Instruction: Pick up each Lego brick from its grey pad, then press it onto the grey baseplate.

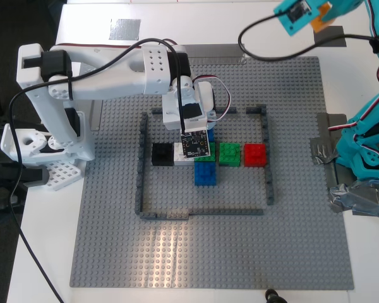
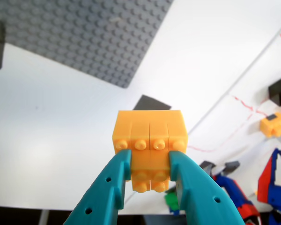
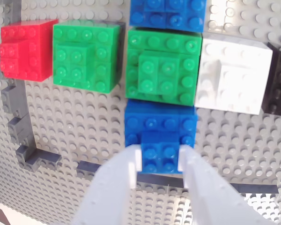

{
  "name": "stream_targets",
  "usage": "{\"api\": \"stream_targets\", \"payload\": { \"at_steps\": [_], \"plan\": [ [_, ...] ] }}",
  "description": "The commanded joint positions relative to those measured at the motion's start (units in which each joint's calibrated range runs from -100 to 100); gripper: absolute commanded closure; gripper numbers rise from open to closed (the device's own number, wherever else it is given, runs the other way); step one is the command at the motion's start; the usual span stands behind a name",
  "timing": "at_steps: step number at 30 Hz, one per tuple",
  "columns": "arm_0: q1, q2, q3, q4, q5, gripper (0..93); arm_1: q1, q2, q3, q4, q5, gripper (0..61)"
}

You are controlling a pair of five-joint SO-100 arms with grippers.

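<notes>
While the blue brick (image 3: 160,140) is clamped in my second gripper (image 3: 160,161) on the grey baseplate (image 1: 290,252) beside the green brick (image 3: 163,70), studs could be misaligned; orange brick (image 2: 150,140), pinched by my first gripper (image 2: 150,161), is held aloft.

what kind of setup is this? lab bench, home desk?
Most likely a hobby or lab robotics bench: a white table bearing a large grey baseplate, with its edges taped down by silver tape. My first gripper holds an orange-yellow brick; my second gripper is at a blue brick.
</notes>
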Motion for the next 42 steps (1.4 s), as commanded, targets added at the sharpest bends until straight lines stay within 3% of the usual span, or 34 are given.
{"api": "stream_targets", "payload": {
  "at_steps": [1, 5, 13, 22, 32, 35, 38, 42],
  "plan": [
    [-3.71, -7.75, 11.90, 0.61, 3.13, 92.7, -0.32, -0.58, -0.87, -0.68, 0.00, 47.9],
    [-9.58, -12.73, 22.01, 0.61, 4.59, 92.7, -0.32, -0.50, -0.87, -0.84, 0.20, 47.4],
    [-22.35, -17.37, 31.04, 0.61, 4.30, 92.7, -0.46, -0.33, -1.59, -0.52, 0.39, 48.2],
    [-33.81, -17.71, 32.66, 0.61, 4.25, 92.7, -2.06, -3.42, -6.19, 3.55, 1.96, 47.3],
    [-48.54, -17.71, 32.66, 0.61, 4.25, 92.7, -9.17, -12.77, -8.54, 12.26, 6.16, 45.6],
    [-54.12, -17.71, 32.21, 0.61, 4.25, 92.7, -13.01, -15.35, -8.54, 16.33, 7.48, 48.4],
    [-60.29, -17.71, 31.67, 0.61, 3.66, 92.7, -16.93, -17.24, -8.63, 19.83, 8.84, 56.9],
    [-68.27, -17.71, 29.68, 0.61, 0.24, 92.7, -22.45, -19.38, -8.09, 23.00, 9.33, 58.9]
  ]
}}
